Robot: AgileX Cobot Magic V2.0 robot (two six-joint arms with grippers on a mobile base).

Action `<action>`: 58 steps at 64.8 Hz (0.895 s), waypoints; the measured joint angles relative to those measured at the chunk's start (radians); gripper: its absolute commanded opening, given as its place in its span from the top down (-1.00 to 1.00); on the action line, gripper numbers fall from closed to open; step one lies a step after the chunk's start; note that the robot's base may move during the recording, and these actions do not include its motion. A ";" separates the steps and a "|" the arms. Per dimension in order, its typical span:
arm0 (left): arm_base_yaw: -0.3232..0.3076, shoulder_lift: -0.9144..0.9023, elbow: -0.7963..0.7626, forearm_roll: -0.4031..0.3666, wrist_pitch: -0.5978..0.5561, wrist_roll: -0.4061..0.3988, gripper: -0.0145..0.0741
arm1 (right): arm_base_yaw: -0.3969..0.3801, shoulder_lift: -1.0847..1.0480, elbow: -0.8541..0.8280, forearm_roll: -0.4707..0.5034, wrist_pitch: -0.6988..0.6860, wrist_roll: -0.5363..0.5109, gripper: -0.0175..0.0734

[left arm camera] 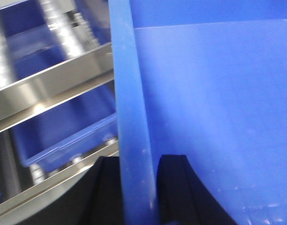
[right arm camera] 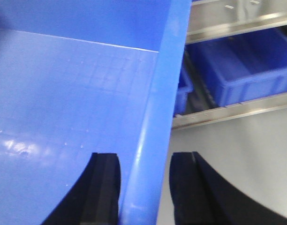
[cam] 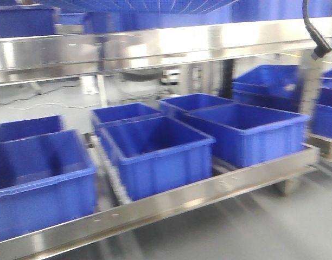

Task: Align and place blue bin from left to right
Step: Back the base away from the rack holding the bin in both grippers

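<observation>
Left wrist view: left gripper (left arm camera: 139, 159) clamped across one side wall of the blue bin (left arm camera: 214, 93), one finger inside and one outside. The right gripper (right arm camera: 143, 154) pinches the opposite wall the same way.
Bin hangs between both arms, off the rack (cam: 171, 197). The gridded blue strip atop the blurred front view is probably its underside. Other crates (cam: 155, 151) sit in rows on the rack. Risk: thin pinch on smooth plastic, so any mismatch between arms could twist a wall loose. Lowering off-line could land a corner on a neighbour's rim or clip the upper rail (cam: 155, 46).
</observation>
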 measured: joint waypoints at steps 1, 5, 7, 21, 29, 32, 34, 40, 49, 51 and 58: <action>0.000 0.000 0.000 0.000 0.000 0.000 0.70 | 0.000 0.000 0.000 0.000 0.000 0.000 0.79; 0.000 0.000 0.000 0.000 0.000 0.000 0.70 | 0.000 0.000 0.000 0.000 0.000 0.000 0.79; 0.000 0.000 0.000 0.000 0.000 0.000 0.70 | 0.000 0.000 0.000 0.000 0.000 0.000 0.79; 0.000 0.000 0.000 0.000 0.000 0.000 0.70 | 0.000 0.000 0.000 0.000 0.000 0.000 0.79; 0.000 0.000 0.000 0.000 0.000 0.000 0.70 | 0.000 0.000 0.000 0.000 0.002 0.000 0.79; 0.000 0.000 0.000 0.000 0.000 0.000 0.70 | 0.000 0.000 0.000 0.000 0.002 0.000 0.79; 0.000 0.000 0.000 0.000 0.000 0.000 0.70 | 0.000 0.000 0.000 0.000 0.002 0.000 0.79; 0.000 0.000 0.000 0.000 0.000 0.000 0.70 | 0.000 0.000 0.000 0.000 0.002 0.000 0.79; 0.000 0.000 0.000 -0.002 0.000 0.000 0.70 | 0.000 0.000 0.000 0.000 0.004 0.000 0.79; 0.000 0.000 0.000 -0.002 0.000 0.000 0.70 | 0.000 0.000 0.000 0.000 0.004 0.000 0.79; 0.000 0.000 0.000 -0.002 0.000 0.000 0.70 | 0.000 0.000 0.000 0.000 0.004 0.000 0.79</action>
